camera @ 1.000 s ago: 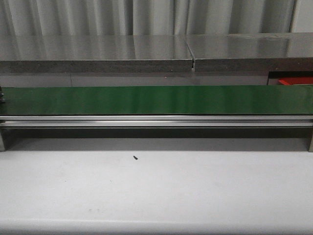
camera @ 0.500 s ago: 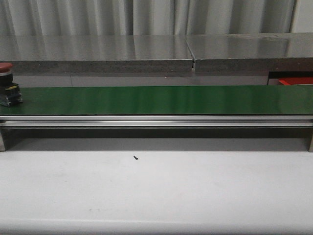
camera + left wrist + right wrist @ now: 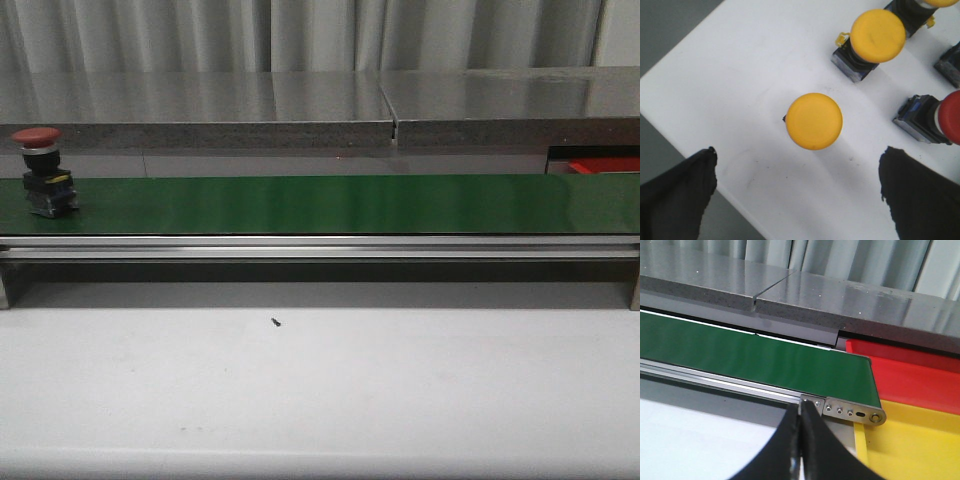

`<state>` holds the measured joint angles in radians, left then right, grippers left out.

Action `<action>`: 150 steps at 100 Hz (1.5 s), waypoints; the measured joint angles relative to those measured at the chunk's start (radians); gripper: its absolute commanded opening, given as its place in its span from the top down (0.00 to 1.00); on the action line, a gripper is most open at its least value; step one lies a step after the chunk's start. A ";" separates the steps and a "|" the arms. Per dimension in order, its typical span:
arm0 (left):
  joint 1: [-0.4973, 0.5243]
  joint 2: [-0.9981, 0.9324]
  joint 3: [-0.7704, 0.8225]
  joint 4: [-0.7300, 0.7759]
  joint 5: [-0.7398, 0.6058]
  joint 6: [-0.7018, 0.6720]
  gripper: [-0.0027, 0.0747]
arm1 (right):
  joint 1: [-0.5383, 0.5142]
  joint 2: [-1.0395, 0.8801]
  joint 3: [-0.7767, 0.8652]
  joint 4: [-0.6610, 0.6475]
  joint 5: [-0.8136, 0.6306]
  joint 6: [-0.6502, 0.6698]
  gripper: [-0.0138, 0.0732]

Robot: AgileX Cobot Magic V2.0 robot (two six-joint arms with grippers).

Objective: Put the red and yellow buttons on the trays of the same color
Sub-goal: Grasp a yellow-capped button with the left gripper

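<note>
Where the front view begins, nearest the robot, lies a white table [image 3: 320,390] bearing one small dark speck [image 3: 275,322]. Behind it: a green conveyor belt [image 3: 330,205] on an aluminium rail [image 3: 320,247], running the full width. Item on belt, far left end: one red button [image 3: 42,170] (mushroom cap on a black body, upright). Beyond the belt, a grey stone-like ledge [image 3: 200,135] and pale curtain [image 3: 300,35].

Left gripper [image 3: 797,195]: fingers spread wide apart, holding nothing, hanging over a white surface [image 3: 730,90]. Directly between and beyond its fingertips stands a yellow button [image 3: 814,121]; farther on, a second yellow button [image 3: 877,36] and a second red button [image 3: 952,117] at the frame edge.

Right gripper [image 3: 802,450]: fingers pressed together, empty, near the belt's end roller. Just past that end sit a yellow tray [image 3: 910,440] and, behind it, a red tray [image 3: 910,372].
</note>
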<state>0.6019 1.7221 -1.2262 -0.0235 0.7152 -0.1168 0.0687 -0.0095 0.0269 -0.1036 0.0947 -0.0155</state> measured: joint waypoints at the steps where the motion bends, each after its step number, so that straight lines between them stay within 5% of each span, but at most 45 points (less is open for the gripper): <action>1: 0.000 0.004 0.000 0.001 -0.004 0.000 0.15 | 0.000 0.000 0.000 0.000 0.000 0.000 0.92; 29: 0.000 0.109 -0.009 -0.017 -0.082 0.000 0.16 | 0.000 0.000 0.000 0.000 0.000 0.000 0.92; 47: 0.000 0.153 -0.033 -0.024 -0.091 0.000 0.27 | 0.000 0.000 0.000 0.000 0.000 0.000 0.92; 93: 0.000 0.158 -0.037 -0.030 -0.107 -0.002 0.99 | 0.000 0.000 0.000 0.000 0.000 0.000 0.92; 124: 0.000 0.068 -0.047 -0.071 -0.052 0.008 0.99 | 0.000 0.000 0.000 0.000 0.000 0.000 0.92; 150: -0.078 -0.059 -0.201 -0.280 0.103 0.218 0.99 | 0.000 0.000 0.000 0.000 0.000 0.000 0.92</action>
<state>0.5238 1.6632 -1.4270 -0.3036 0.8184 0.1016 0.0687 -0.0095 0.0269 -0.1036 0.0947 -0.0155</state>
